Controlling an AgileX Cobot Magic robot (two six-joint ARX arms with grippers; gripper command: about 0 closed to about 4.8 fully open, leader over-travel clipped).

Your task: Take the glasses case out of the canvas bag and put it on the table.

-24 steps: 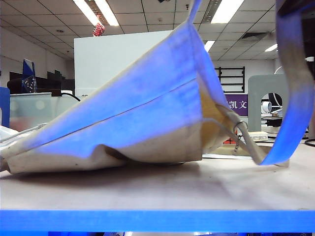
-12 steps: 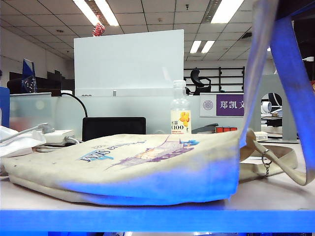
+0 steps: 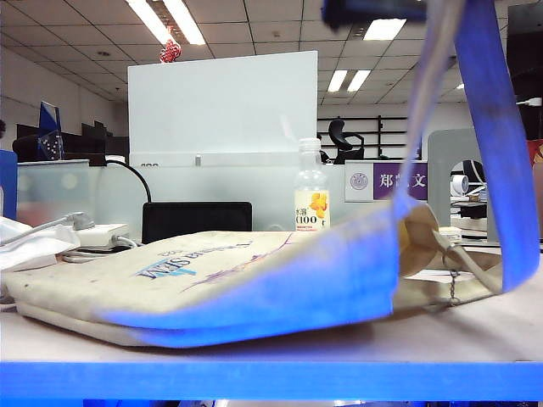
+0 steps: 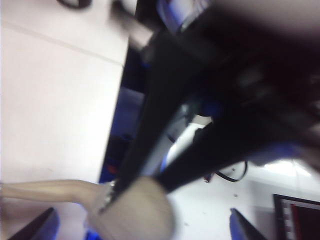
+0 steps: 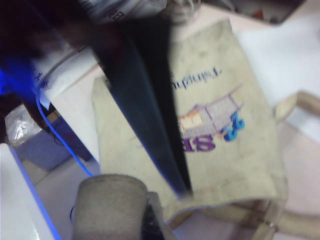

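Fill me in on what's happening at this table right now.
The canvas bag lies flat on the table, one strap pulled up high on the right. The right gripper, jaws shut, is above the bag. The left gripper holds the raised strap. No glasses case is visible.

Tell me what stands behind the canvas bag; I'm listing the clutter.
Behind the canvas bag stand a clear bottle with an orange label and a flat black box. Their bases are covered by the bag, as is whatever lies inside it.
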